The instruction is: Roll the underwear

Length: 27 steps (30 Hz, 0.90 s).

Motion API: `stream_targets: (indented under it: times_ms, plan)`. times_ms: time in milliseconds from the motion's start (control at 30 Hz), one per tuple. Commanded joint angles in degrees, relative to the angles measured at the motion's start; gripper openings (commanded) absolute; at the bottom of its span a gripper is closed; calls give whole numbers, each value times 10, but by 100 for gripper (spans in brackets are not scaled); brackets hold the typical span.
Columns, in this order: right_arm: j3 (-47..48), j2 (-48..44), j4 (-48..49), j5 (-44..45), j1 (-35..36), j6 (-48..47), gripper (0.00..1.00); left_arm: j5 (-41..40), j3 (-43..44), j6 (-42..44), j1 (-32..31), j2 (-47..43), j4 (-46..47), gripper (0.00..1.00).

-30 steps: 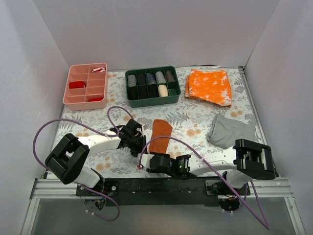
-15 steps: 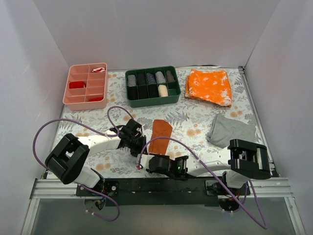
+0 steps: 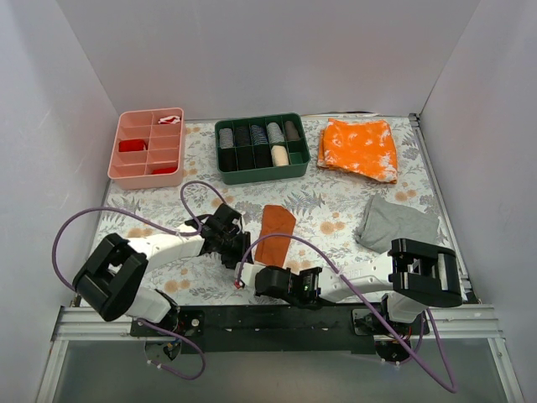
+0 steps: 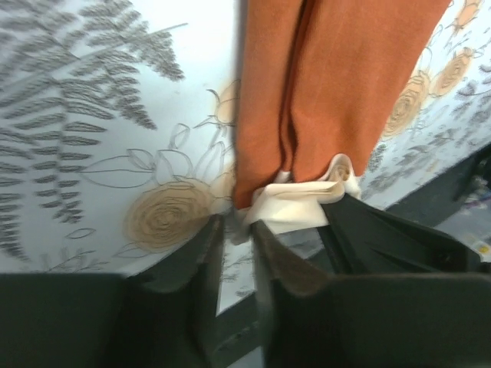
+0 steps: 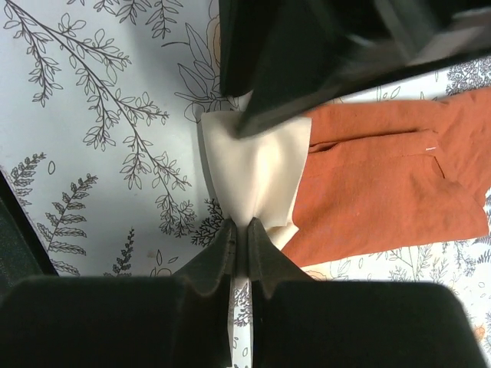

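The underwear (image 3: pixel 276 232) lies as a long rust-orange strip in the middle of the flowered table, its cream inner face turned up at the near end (image 4: pixel 295 205). My right gripper (image 5: pixel 240 228) is shut on that cream fold (image 5: pixel 257 172) and sits just below the strip's near end (image 3: pixel 263 269). My left gripper (image 4: pixel 236 230) stands at the strip's near left corner (image 3: pixel 242 249). Its jaws are a narrow slit apart, with the tip of the cream corner at their tips. Each wrist view shows the other gripper's dark body close by.
A pink divided tray (image 3: pixel 149 148) stands at the back left. A green tray (image 3: pixel 262 149) of rolled garments is at the back centre. A bright orange speckled cloth (image 3: pixel 359 148) lies at the back right, with a grey cloth (image 3: pixel 396 223) nearer. White walls enclose three sides.
My right gripper has closed on the cream near edge. My left gripper's jaws have parted a little. Both arms have stayed at the near end of the strip.
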Motion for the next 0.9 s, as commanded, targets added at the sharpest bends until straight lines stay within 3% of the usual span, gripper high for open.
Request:
stream_targets:
  times_ms: [0,33,267,500,867]
  plan:
    - [-11,9,-30,-54,-5,34,3,-78,7,-11,5,-68,-21,36]
    - [-10,10,-27,-60,-10,38,3,-86,6,-20,6,-79,-21,45]
    - [-7,-13,0,-142,-54,75,1,-141,1,-45,10,-177,-20,63]
    - [-8,-54,21,-268,-126,111,1,-153,-27,-68,12,-221,2,65]
    - [-4,-47,39,-490,-258,150,1,-136,-68,-75,12,-261,55,69]
